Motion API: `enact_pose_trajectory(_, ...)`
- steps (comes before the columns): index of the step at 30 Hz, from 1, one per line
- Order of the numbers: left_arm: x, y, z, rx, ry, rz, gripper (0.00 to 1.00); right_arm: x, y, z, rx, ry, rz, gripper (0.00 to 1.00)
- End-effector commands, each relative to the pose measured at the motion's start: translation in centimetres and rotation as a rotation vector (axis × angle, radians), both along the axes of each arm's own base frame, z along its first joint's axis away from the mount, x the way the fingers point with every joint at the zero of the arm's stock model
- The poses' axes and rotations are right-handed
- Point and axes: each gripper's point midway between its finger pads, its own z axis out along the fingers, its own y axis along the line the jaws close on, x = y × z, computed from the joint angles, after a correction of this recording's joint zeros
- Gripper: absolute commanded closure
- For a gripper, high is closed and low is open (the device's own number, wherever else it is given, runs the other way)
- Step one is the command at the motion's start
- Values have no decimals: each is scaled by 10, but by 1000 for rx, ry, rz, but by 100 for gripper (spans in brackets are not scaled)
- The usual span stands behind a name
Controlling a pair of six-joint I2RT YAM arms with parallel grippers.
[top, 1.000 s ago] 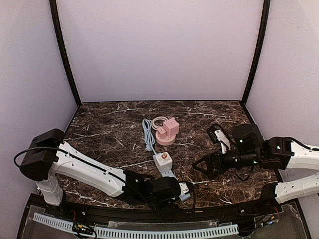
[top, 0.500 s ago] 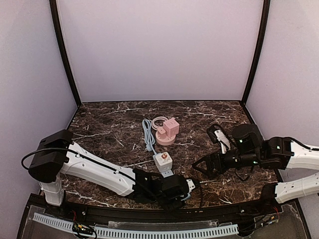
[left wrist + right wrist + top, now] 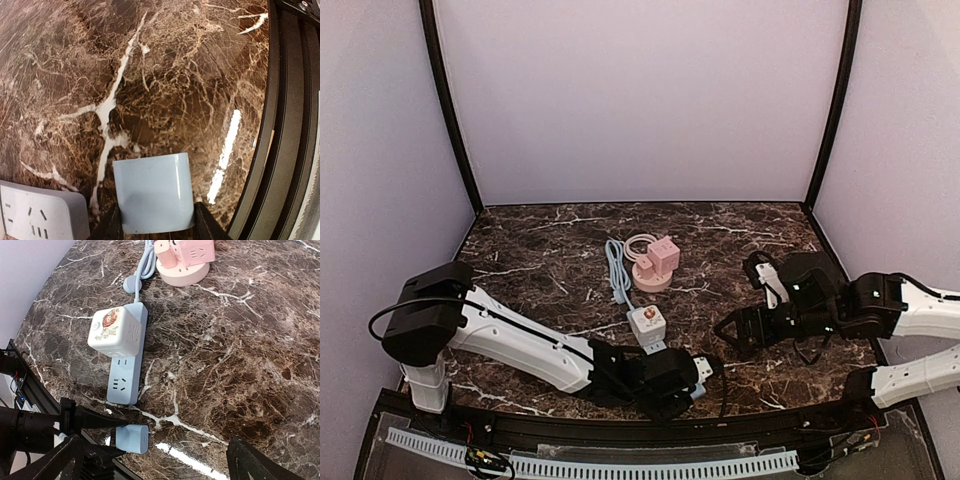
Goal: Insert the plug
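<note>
On the white cube adapter [image 3: 114, 332] we see a round red and gold emblem. Whatever is printed in it is too small for us to read, and we can make out no other writing.

The pale blue plug [image 3: 152, 192] has a smooth, glossy body with rounded corners, and we cannot see its pins. It is at the near edge of the dark marble table [image 3: 250, 365], close to the black frame rail [image 3: 280, 125]. The left claw [image 3: 157, 225] is closed on it: one dark finger [image 3: 111, 225] presses on each side of the body.

The plug is just beside the near end of the pale blue power strip [image 3: 121, 385], apart from it and not inserted. The strip lies flat, with two groups of socket slots free on its near half. The white cube adapter sits on its far half. From the far end a pale blue cable [image 3: 145, 260] runs away toward the back.

Farther back a pink cube socket [image 3: 187, 250] stands on a round pink base [image 3: 182, 272], well apart from the plug.

The right claw [image 3: 728, 338] hangs over the table to the right of the strip, with its fingers spread wide and nothing between them.
</note>
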Motion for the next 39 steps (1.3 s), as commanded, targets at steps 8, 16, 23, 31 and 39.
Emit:
enact_pose_trajectory(8, 3, 7, 18, -138, -110, -74, 76, 4, -9, -18, -40, 130, -43, 7)
enact_pose_trajectory(16, 9, 9, 73, -396, -314, -142, 81, -21, 16, -11, 99, 303, 77, 18)
enact_pose_trajectory(23, 5, 6, 105, -506, -412, -202, 82, -41, 43, -11, 191, 436, 188, 29)
enact_pose_trajectory(31, 10, -1, 124, -564, -445, -203, 82, -48, 66, -14, 206, 494, 244, 38)
enact_pose_trajectory(39, 14, -1, 129, -578, -440, -192, 81, -53, 83, -12, 192, 506, 274, 52)
